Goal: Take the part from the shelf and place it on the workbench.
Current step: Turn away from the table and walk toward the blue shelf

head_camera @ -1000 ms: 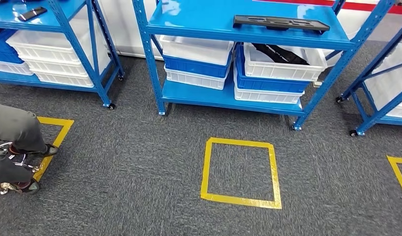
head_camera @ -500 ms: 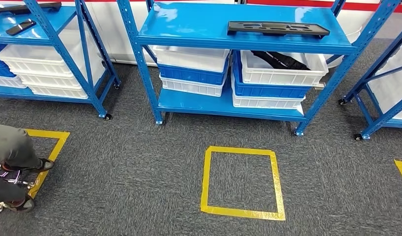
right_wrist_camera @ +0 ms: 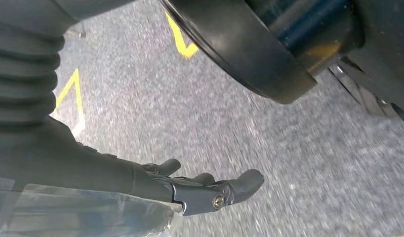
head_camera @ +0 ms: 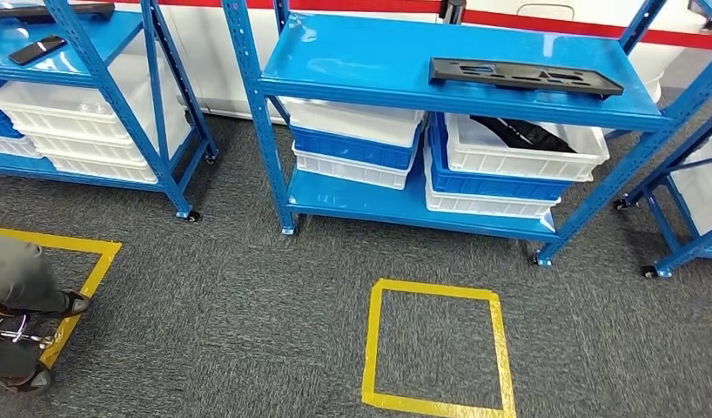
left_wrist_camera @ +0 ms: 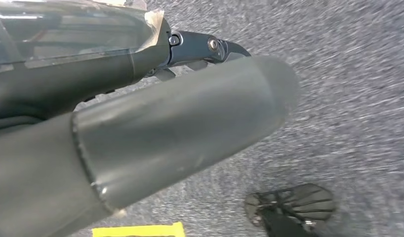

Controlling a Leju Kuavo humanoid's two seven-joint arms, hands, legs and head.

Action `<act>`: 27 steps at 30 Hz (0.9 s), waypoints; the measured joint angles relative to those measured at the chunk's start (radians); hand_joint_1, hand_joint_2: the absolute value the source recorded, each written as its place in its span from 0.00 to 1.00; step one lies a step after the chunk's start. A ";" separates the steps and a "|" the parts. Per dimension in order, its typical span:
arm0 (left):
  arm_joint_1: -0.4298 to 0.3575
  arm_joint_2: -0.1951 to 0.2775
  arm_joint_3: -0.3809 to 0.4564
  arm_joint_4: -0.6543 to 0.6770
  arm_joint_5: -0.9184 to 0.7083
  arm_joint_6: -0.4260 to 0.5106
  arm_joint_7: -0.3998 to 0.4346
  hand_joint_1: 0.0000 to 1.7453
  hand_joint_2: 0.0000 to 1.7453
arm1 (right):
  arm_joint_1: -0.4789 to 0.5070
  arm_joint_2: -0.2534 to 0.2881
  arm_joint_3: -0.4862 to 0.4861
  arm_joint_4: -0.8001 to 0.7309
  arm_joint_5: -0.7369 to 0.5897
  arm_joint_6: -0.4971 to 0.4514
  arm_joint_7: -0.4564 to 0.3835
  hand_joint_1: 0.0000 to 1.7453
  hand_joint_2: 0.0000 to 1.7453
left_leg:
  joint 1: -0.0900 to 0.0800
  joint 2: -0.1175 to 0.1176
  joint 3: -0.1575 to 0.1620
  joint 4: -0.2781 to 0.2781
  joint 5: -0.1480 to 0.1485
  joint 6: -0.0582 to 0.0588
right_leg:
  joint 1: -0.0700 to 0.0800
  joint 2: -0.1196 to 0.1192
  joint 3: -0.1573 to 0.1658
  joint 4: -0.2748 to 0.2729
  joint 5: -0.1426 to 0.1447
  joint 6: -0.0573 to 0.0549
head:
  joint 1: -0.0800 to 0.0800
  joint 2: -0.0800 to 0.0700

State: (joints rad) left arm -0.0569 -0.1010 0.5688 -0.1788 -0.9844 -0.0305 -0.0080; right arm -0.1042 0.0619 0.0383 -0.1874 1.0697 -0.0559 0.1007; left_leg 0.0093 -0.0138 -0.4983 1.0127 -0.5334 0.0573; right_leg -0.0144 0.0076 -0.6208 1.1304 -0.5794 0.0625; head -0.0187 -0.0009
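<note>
The black part [head_camera: 525, 77] lay flat on the shelf [head_camera: 361, 61] top at one o'clock, ready for pickup; the left hand [left_wrist_camera: 180, 128] and right hand [right_wrist_camera: 210, 190] hung empty, fingers loose.

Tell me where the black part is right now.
In the head view, the black part lies flat on the top level of the middle blue shelf, toward its right end, above the white bin holding dark pieces.
</note>
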 joint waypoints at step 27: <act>-0.008 0.004 0.007 -0.001 -0.014 0.008 -0.007 0.00 1.00 | 0.000 0.007 -0.011 0.001 0.020 -0.008 0.004 0.00 1.00 | -0.005 -0.001 -0.065 -0.010 0.070 0.009 | 0.003 0.005 0.037 0.116 -0.096 -0.032 | 0.003 0.000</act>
State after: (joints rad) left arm -0.0654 -0.0966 0.5757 -0.1797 -0.9984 -0.0220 -0.0149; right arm -0.1038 0.0685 0.0269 -0.1868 1.0900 -0.0641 0.1043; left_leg 0.0042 -0.0148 -0.5633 1.0025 -0.4638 0.0667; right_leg -0.0116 0.0128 -0.5836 1.2469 -0.6751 0.0309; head -0.0154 -0.0008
